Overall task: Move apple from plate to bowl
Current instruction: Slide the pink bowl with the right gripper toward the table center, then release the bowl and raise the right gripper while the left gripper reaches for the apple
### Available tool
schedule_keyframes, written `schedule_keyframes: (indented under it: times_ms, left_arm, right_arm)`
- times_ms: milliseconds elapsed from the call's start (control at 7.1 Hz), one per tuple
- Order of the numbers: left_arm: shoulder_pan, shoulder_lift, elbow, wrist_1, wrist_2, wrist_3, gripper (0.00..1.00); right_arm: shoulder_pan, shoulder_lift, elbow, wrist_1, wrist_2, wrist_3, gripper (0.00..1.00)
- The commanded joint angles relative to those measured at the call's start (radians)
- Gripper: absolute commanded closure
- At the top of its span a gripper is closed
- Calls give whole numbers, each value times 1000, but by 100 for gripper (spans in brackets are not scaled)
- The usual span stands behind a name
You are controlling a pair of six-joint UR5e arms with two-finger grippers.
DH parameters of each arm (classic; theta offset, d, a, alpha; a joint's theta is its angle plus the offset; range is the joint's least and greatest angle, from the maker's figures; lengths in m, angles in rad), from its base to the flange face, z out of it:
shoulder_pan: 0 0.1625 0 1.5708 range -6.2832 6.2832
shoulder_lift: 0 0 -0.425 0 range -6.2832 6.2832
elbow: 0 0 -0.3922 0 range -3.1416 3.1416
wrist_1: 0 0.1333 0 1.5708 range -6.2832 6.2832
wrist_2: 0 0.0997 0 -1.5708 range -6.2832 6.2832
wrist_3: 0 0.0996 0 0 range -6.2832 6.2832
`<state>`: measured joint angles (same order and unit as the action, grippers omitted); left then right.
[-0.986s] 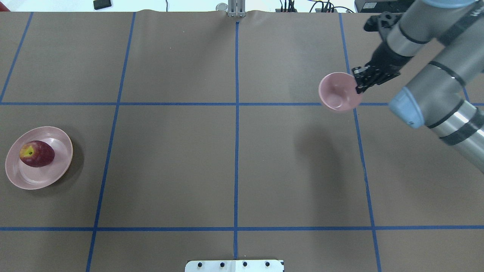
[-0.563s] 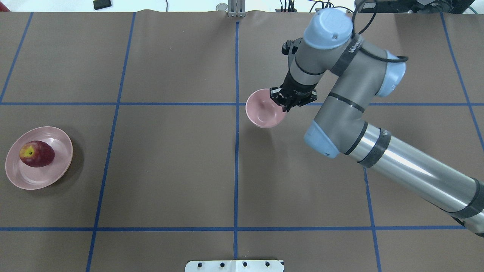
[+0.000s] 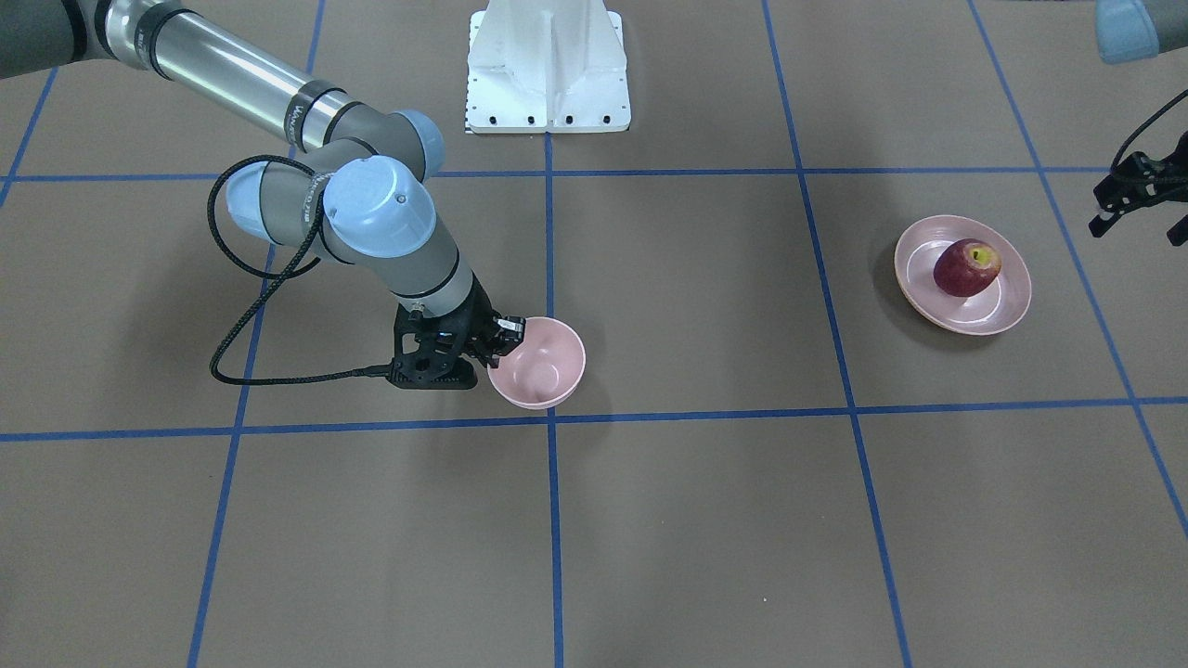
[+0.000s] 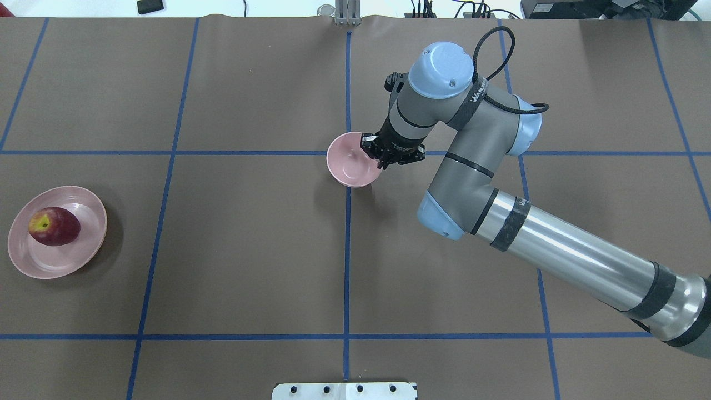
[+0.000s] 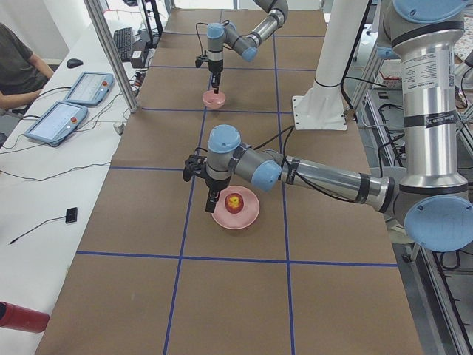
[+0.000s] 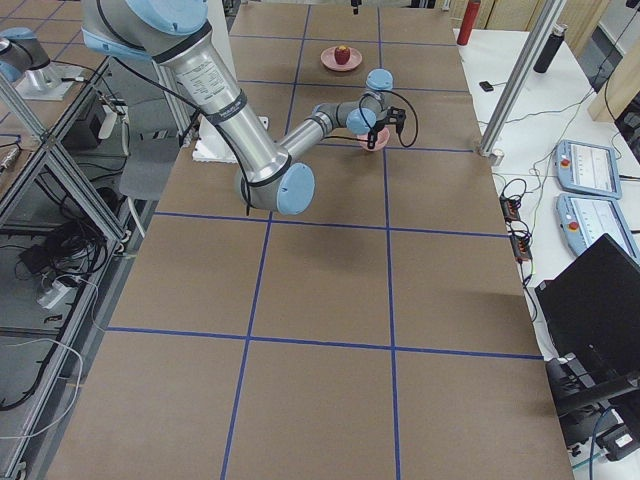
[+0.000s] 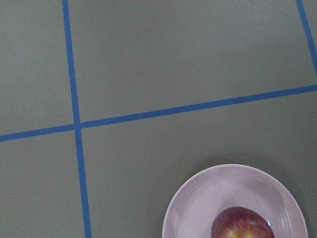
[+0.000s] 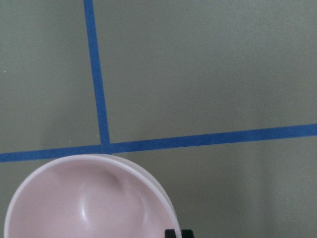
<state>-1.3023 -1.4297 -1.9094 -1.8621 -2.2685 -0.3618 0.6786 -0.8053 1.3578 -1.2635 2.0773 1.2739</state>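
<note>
The dark red apple (image 4: pixel 54 226) lies on the pale pink plate (image 4: pixel 55 266) at the table's left edge; both also show in the front view, the apple (image 3: pixel 967 267) on the plate (image 3: pixel 970 317). My right gripper (image 4: pixel 380 155) is shut on the rim of the small pink bowl (image 4: pixel 350 164) and holds it low over the tape crossing at the table's centre. The bowl (image 3: pixel 543 371) is empty. My left gripper (image 5: pixel 210 203) hangs close beside the plate (image 5: pixel 238 219); it is wide open. The left wrist view shows the apple (image 7: pixel 242 226) at its lower edge.
Blue tape lines (image 4: pixel 347 250) divide the brown table into squares. The white robot base (image 3: pixel 548 65) stands at the near edge. A black cable (image 3: pixel 269 371) loops from my right wrist over the table. An operator (image 5: pixel 18 63) sits beside the table with two pendants.
My right arm has swung left with the bowl, from the table's right part to its centre line, and lower. The apple and the plate have not moved.
</note>
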Motion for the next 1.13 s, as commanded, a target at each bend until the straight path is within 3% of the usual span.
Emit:
schedule_keyframes:
  times_ms: [0,141,282,423,563,704,845,986]
  left_arm:
    - [2,0,4,6,-5,-3,2]
    - [3,0,22,7,-5,-3,2]
    - [47,-1,39,-2,-5,-28,2]
    - [136,-12,32,-28,1,-148,2]
    - [209,-8,53,-145,21,-245,2]
    - [254,6,64,-211,59,-297,2]
    - [317,14,62,-226,95,-357,2]
    - [368,17,66,-245,150,-393,2]
  right_arm:
    - [-7,20,-31,3,1,8,47]
    - [-13,30,-23,1,-21,34,0]
    - [-1,21,1,-4,-16,79,0]
    - [66,-52,137,-105,74,62,0]
    - [187,-193,317,-187,183,-3,0]
    - [308,-351,442,-221,252,-189,0]
    - [362,-499,502,-221,256,-359,0]
    - [390,-561,504,-218,254,-460,0]
